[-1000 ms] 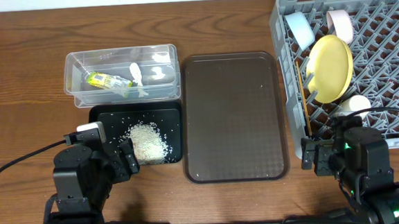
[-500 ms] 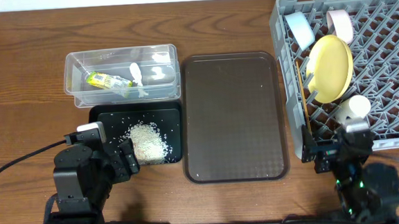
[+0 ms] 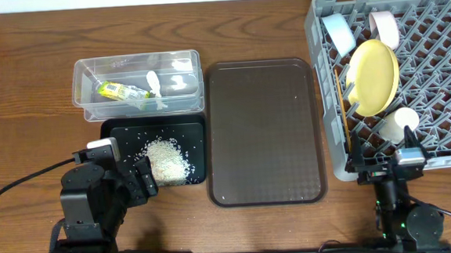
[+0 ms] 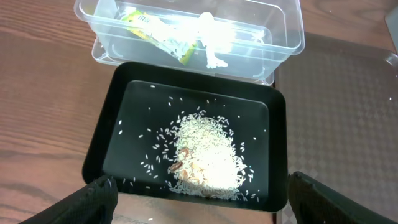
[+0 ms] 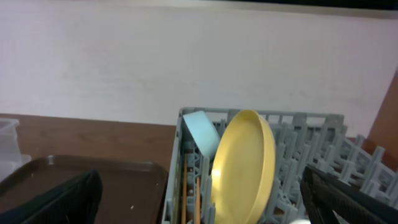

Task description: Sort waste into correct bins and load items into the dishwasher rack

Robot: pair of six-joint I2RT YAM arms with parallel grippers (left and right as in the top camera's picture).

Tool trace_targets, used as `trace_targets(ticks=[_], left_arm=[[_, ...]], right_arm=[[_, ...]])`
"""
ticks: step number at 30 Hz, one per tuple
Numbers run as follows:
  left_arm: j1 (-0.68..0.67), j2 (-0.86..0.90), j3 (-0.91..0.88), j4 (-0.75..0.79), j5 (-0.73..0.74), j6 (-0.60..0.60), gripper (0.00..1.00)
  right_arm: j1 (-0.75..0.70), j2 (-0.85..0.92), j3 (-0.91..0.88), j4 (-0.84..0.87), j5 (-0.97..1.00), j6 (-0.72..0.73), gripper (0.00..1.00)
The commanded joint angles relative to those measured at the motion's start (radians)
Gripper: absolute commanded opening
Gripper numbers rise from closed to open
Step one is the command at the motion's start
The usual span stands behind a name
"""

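**Left gripper**: jaws are spread wide and nothing is held or touched. Its black fingers are seen at either side of the near edge of the black tray. The arm is folded low at the table's near left, with the wrist angled down over that tray.

**Right gripper**: jaws are fully parted and empty. It is raised at the near edge of the dishwasher rack, with the wrist turned level so that the rack and the pale wall behind it are faced.

**Waste:**
- Loose white rice is heaped in the shallow, glossy black tray, with stray grains scattered around the heap.
- A crumpled green-yellow wrapper and a white plastic scrap lie in the clear tub, just behind the black tray.

**Rack contents:**
- The rack is grey plastic with a diamond lattice.
- A round yellow plate is stood on edge.
- A light blue bowl and a pinkish bowl are set behind the plate.
- A small white cup is set in front of it.
- Thin wooden chopsticks are laid along the left wall.

**Brown tray**: textured, with rounded corners, placed between the bins and the rack.
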Motion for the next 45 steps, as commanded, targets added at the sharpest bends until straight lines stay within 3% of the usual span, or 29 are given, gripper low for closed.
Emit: trace_targets(ticks=[1, 5, 38, 40, 45], left_arm=[[-0.004, -0.001, -0.004, 0.0, 0.006, 0.013, 0.89], [-0.004, -0.001, -0.004, 0.0, 0.006, 0.014, 0.89], [-0.004, -0.002, -0.004, 0.001, -0.003, 0.014, 0.89], [-0.004, -0.021, -0.004, -0.016, -0.068, 0.014, 0.89], [-0.003, -0.152, -0.036, -0.064, -0.062, 0.014, 0.89]], right_arm=[[-0.009, -0.006, -0.075, 0.029, -0.04, -0.027, 0.99], [-0.01, -0.006, -0.085, -0.07, -0.063, -0.024, 0.99], [-0.01, -0.005, -0.085, -0.067, -0.063, -0.024, 0.99], [-0.01, -0.005, -0.085, -0.067, -0.063, -0.024, 0.99], [-0.01, -0.005, -0.085, -0.067, -0.063, -0.024, 0.99]])
